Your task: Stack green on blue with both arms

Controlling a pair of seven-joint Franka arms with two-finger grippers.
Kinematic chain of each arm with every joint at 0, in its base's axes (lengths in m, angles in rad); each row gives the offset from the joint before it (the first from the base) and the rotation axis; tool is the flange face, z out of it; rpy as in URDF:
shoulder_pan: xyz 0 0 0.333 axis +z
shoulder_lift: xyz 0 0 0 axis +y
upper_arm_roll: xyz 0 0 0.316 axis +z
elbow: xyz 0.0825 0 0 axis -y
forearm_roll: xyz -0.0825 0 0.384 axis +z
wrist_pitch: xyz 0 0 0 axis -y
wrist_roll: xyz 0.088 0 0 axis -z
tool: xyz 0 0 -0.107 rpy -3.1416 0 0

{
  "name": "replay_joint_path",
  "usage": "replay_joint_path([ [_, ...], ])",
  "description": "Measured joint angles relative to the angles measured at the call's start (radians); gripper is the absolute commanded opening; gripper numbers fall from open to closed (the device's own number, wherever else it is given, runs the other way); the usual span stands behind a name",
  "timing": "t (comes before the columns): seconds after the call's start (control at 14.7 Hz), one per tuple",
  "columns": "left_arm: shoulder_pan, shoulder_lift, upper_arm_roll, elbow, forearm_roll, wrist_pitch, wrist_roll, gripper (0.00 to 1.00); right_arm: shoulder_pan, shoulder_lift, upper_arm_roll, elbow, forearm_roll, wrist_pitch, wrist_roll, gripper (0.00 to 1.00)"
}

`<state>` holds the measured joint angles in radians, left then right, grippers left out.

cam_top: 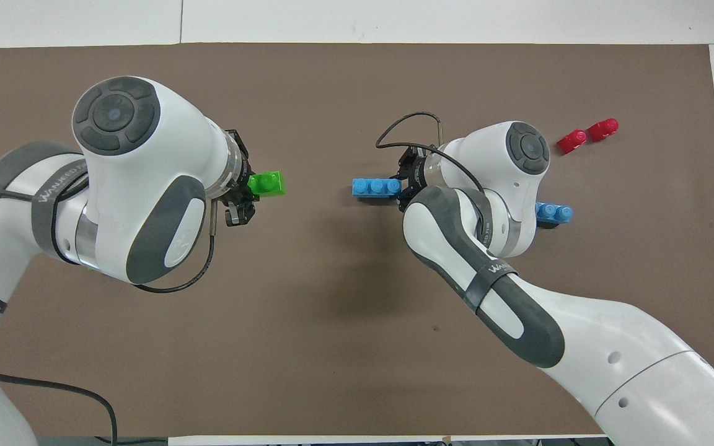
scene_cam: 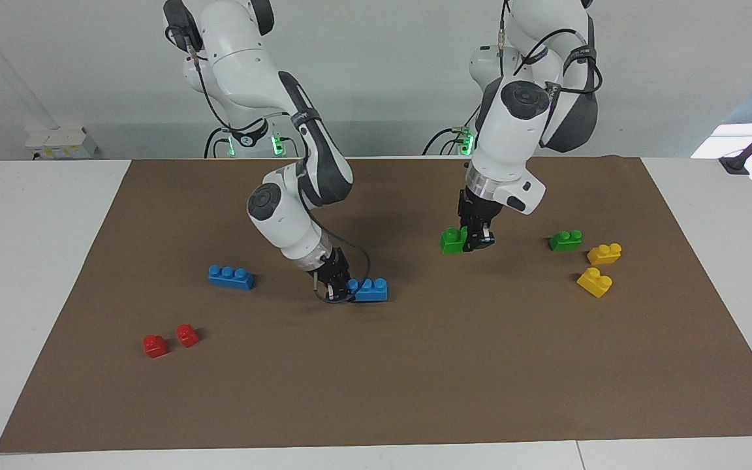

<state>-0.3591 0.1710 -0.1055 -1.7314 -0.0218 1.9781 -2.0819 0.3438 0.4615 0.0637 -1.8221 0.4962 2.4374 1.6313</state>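
Observation:
My left gripper [scene_cam: 472,243] is shut on one end of a bright green two-stud brick [scene_cam: 452,240], which it holds well above the brown mat. In the overhead view that green brick [cam_top: 268,184] juts out from the left gripper [cam_top: 247,192] toward the mat's middle. My right gripper [scene_cam: 348,290] is shut on the end of a long blue three-stud brick [scene_cam: 370,290], low over the middle of the mat. Seen from overhead, the blue brick [cam_top: 376,187] sticks out of the right gripper [cam_top: 401,188] toward the green one, with a gap between them.
A second blue brick [scene_cam: 231,277] lies toward the right arm's end, with two red bricks [scene_cam: 170,340] farther from the robots. A second green brick [scene_cam: 565,240] and two yellow bricks [scene_cam: 599,267] lie toward the left arm's end. The brown mat [scene_cam: 415,378] covers the table.

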Motion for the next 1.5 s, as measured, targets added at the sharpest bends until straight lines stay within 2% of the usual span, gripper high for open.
replay_joint_path([
  [0.34, -0.062, 0.007, -0.002, 0.0, 0.021, 0.012, -0.087, 0.0, 0.024, -0.018, 0.0, -0.022, 0.0, 0.024, 0.051, 0.0],
  [0.54, -0.118, 0.04, -0.004, 0.002, 0.045, 0.044, -0.153, 0.0, 0.065, -0.018, 0.001, -0.051, 0.0, 0.078, 0.071, 0.0],
  [0.75, -0.125, 0.078, -0.002, 0.037, 0.05, 0.055, -0.159, 0.0, 0.076, -0.018, 0.001, -0.071, 0.0, 0.1, 0.072, 0.0],
  [1.23, -0.177, 0.181, -0.003, 0.063, 0.08, 0.12, -0.159, 0.0, 0.077, -0.018, 0.001, -0.076, 0.0, 0.103, 0.072, 0.0],
  [1.5, -0.178, 0.21, -0.003, 0.063, 0.108, 0.185, -0.158, 0.0, 0.077, -0.019, 0.001, -0.077, 0.0, 0.104, 0.072, 0.0],
])
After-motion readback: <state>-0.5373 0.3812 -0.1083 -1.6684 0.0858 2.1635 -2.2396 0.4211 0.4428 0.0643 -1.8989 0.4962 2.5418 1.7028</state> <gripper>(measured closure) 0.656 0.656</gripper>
